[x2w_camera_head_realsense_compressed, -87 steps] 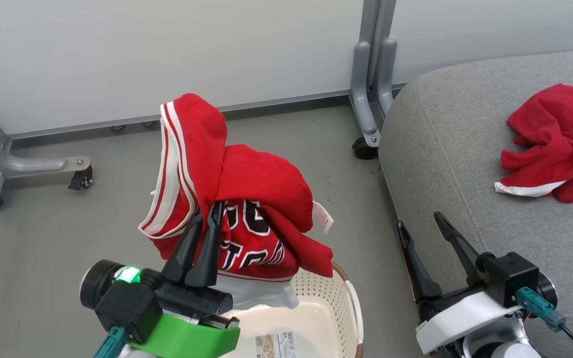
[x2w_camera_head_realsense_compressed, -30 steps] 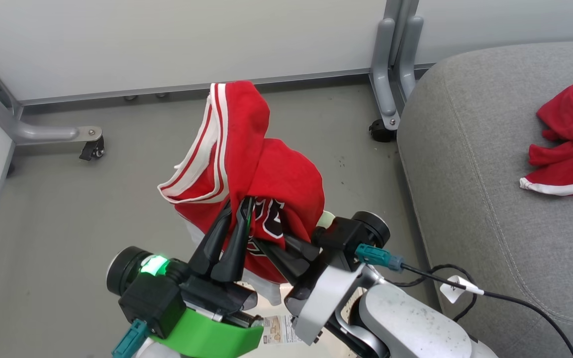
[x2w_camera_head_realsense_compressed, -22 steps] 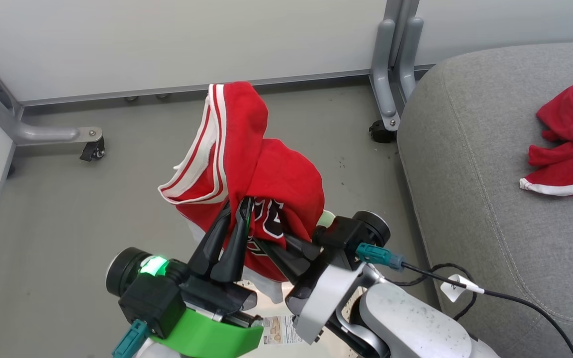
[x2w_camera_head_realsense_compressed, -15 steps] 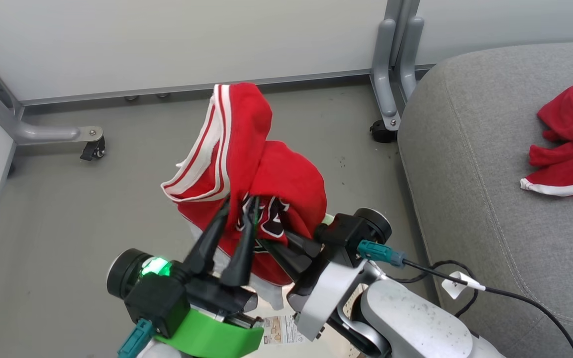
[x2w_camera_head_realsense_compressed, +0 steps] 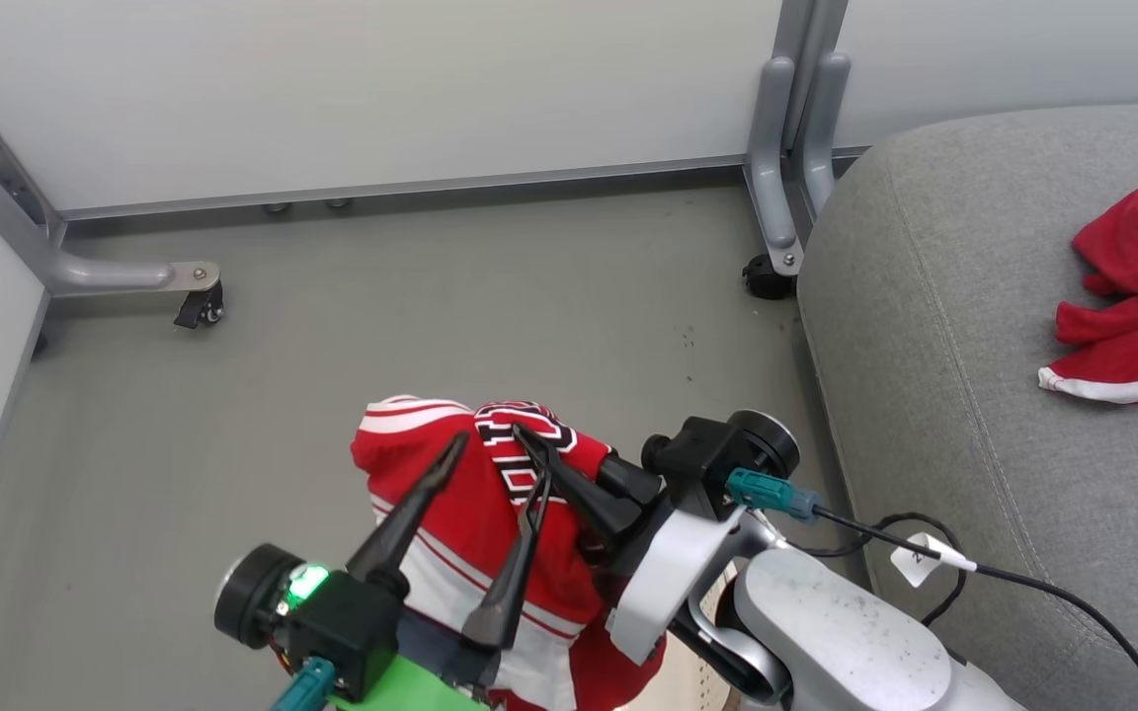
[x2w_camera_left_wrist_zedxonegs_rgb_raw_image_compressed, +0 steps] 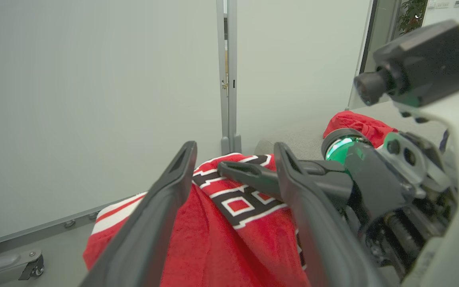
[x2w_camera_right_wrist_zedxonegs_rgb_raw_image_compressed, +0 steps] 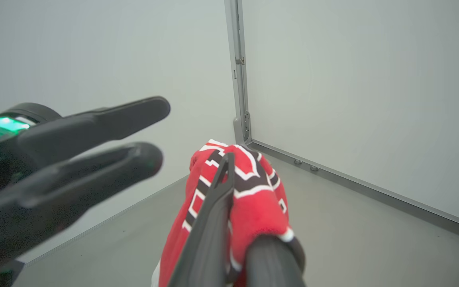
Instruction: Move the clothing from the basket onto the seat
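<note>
From the right hand [x2w_camera_head_realsense_compressed: 522,434], the jersey [x2w_camera_head_realsense_compressed: 470,523] hangs lengthwise downward.

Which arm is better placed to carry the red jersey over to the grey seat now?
Right. The right claw is shut on the jersey, while the left claw stands open with its fingers either side of the cloth, gripping nothing. The seat also lies on the robot's right.

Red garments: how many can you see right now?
2. The striped jersey is pinched in the right gripper, low in the head view; the plain red top lies on the grey seat. Others could be hidden beneath the jersey.
</note>
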`<state>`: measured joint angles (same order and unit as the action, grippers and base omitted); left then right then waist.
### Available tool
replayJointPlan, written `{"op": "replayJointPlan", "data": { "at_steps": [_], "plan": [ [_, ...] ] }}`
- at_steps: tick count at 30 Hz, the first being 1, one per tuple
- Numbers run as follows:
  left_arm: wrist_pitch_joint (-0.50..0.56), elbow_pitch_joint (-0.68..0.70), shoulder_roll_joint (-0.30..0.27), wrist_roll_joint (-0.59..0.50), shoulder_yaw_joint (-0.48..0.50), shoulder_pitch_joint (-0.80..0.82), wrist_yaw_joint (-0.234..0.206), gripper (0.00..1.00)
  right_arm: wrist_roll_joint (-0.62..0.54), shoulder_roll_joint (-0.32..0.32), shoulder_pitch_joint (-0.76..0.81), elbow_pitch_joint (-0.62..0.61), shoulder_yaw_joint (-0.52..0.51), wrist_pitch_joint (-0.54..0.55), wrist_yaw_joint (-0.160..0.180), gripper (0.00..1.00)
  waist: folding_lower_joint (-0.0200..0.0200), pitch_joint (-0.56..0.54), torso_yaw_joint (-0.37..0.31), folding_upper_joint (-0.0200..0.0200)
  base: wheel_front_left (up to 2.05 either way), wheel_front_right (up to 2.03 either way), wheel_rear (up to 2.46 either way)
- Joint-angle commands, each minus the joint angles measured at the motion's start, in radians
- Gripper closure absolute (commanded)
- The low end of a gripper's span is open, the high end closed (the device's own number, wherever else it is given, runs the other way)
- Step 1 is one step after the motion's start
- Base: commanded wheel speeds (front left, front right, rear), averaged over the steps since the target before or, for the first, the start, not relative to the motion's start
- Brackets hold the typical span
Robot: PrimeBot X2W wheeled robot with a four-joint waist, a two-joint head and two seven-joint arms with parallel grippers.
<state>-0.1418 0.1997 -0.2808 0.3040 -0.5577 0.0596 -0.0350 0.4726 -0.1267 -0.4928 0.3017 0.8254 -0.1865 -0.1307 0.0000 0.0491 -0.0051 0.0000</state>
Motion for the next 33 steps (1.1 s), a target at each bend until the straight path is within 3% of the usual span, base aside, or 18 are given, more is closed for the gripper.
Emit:
{"op": "replayJointPlan", "data": {
  "at_steps": [1,18,26,33],
  "plan": [
    [0.013,-0.006,-0.014,-0.002,-0.009,-0.023,0.008,0.00,-0.005,-0.003,0.012,0.003,-0.005,-0.002,0.000,1.00,0.0000,-0.002,0.003,0.0000,0.00,0.00,0.00],
    [0.070,-0.031,-0.036,-0.001,-0.062,-0.027,0.027,0.00,-0.009,-0.009,0.006,0.021,-0.025,-0.008,0.000,1.00,0.0000,0.015,-0.015,0.0000,0.00,0.00,0.00],
    [0.060,-0.047,-0.034,-0.007,-0.073,-0.001,0.032,0.00,-0.018,-0.021,-0.022,0.039,-0.059,-0.013,0.000,1.00,0.0000,0.043,-0.079,0.0000,0.00,0.00,0.00],
    [0.038,-0.073,-0.031,-0.010,-0.074,0.031,0.042,0.00,-0.027,-0.031,-0.036,0.041,-0.104,-0.017,0.000,1.00,0.0000,0.072,-0.177,0.0000,0.00,0.00,0.00]
  ]
}}
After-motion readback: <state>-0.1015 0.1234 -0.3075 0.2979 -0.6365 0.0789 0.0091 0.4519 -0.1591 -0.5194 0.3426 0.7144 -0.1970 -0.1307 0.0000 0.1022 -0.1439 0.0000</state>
